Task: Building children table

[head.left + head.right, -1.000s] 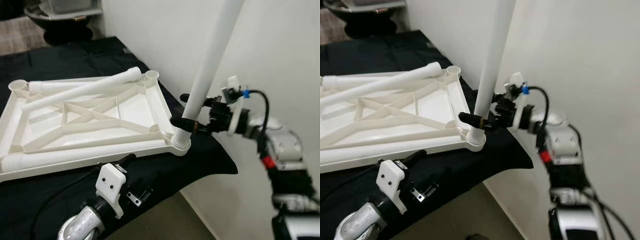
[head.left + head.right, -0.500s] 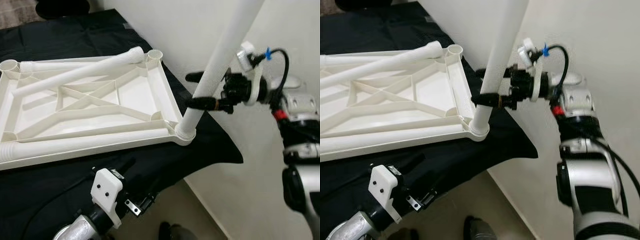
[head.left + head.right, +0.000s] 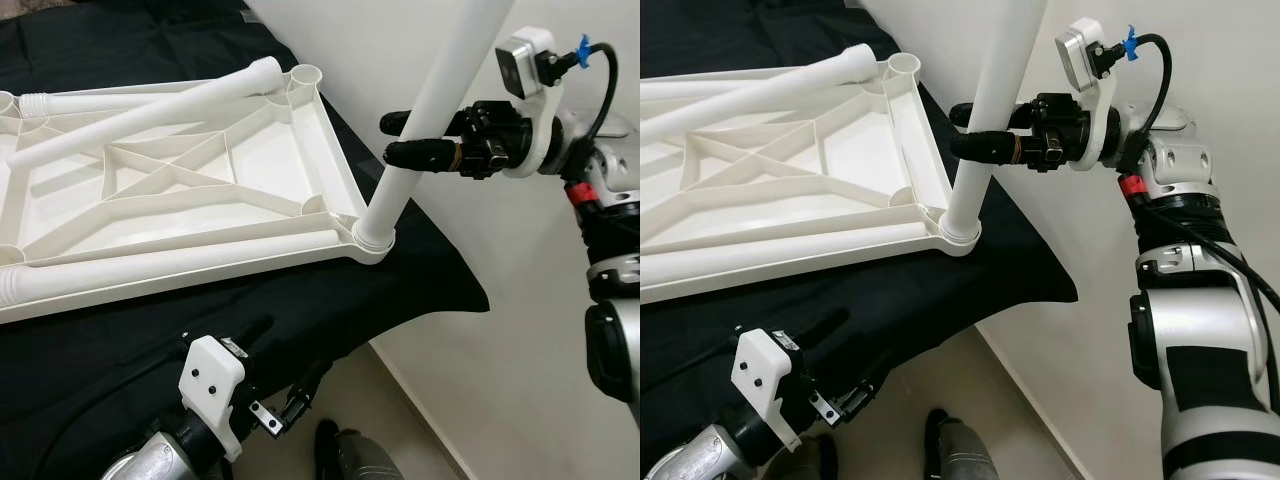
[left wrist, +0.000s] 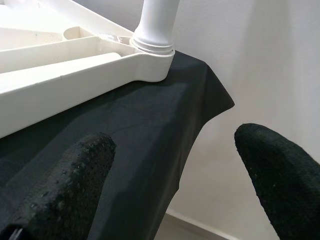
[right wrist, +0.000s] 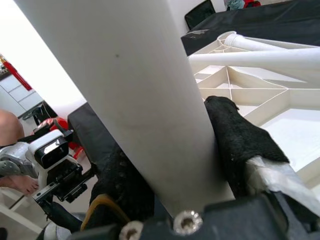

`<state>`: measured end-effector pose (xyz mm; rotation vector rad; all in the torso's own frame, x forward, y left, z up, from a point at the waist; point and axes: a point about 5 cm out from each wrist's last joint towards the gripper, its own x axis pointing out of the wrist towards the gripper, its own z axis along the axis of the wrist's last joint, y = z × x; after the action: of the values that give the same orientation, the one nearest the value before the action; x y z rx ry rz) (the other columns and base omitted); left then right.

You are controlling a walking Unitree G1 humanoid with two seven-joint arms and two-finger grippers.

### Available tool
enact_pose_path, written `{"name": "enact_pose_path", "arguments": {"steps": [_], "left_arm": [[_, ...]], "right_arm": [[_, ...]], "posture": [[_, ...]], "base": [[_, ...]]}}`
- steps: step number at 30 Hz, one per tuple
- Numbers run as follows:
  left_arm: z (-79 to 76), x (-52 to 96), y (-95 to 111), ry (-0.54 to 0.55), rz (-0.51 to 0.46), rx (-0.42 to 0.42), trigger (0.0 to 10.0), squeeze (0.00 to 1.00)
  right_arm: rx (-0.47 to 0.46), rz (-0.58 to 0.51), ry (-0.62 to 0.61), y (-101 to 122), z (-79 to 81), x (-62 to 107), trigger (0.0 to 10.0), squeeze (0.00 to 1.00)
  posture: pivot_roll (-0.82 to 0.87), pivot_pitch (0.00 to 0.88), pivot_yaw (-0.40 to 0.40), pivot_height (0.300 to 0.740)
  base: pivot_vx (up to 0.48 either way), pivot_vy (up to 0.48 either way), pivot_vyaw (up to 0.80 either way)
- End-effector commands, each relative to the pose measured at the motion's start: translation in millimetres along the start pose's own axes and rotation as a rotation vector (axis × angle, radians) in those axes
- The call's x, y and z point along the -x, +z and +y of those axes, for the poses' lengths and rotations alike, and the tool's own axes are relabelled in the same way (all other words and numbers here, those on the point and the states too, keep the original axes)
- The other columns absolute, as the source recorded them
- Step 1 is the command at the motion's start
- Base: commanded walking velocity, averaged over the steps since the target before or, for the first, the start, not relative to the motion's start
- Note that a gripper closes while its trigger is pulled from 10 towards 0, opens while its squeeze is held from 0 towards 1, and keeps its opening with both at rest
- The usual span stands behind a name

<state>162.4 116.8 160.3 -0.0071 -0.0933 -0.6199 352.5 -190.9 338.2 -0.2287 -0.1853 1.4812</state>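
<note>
Right gripper (image 3: 392,138) is clamped on the white leg (image 3: 432,105), its two black fingers pinching the tube partway up, one on each side. That leg stands tilted in the near right corner socket (image 3: 372,232) of the upturned white tabletop (image 3: 180,200), which lies on a black cloth (image 3: 420,290) close to the cloth's right edge. Hollow plastic like this looks light and stiff but smooth, so it may slip or twist in the pads; a hold lower down, nearer the socket, would probably steady the push. Two loose legs (image 3: 140,120) lie across the far part of the tabletop, and a third lies along its near edge. Left gripper (image 4: 170,185) hovers low by the cloth's near edge, fingers spread, holding nothing. A white wall (image 3: 520,330) stands just right of the leg, leaving little room to swing.
</note>
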Motion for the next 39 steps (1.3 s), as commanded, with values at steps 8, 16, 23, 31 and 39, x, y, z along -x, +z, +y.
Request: {"name": "enact_pose_path", "arguments": {"steps": [8,16,23,31,39], "left_arm": [[-2.4,-3.7,-3.5,-0.012,0.01,0.016,10.0,0.0],[8.6,-20.0,-20.8,-0.006,0.012,0.004,10.0,0.0],[21.6,-33.6,-34.5,0.001,0.025,0.0,10.0,0.0],[28.3,-37.2,-38.2,0.035,0.012,-0.037,10.0,0.0],[23.7,-34.0,-33.9,0.018,0.002,-0.032,10.0,0.0]], "right_arm": [[0.005,0.187,-0.251,-12.3,9.9,38.5,0.0,0.0],[-0.001,0.492,-1.304,-148.5,107.6,-36.2,0.0,0.0],[-0.098,0.341,-1.089,-161.4,93.0,-84.6,0.0,0.0],[-0.202,0.334,-1.1,-154.2,111.6,-106.5,10.0,0.0],[-0.235,0.05,-0.695,-134.8,107.0,-99.1,10.0,1.0]], "posture": [[0.03,0.282,-0.174,0.74],[-0.02,0.127,-0.145,0.74],[-0.04,0.037,-0.133,0.74],[-0.03,0.025,-0.124,0.74],[0.0,0.086,-0.114,0.74]], "base": [[0.0,0.0,0.0],[0.0,0.0,0.0],[0.0,0.0,0.0],[0.0,0.0,0.0],[0.0,0.0,0.0]]}}
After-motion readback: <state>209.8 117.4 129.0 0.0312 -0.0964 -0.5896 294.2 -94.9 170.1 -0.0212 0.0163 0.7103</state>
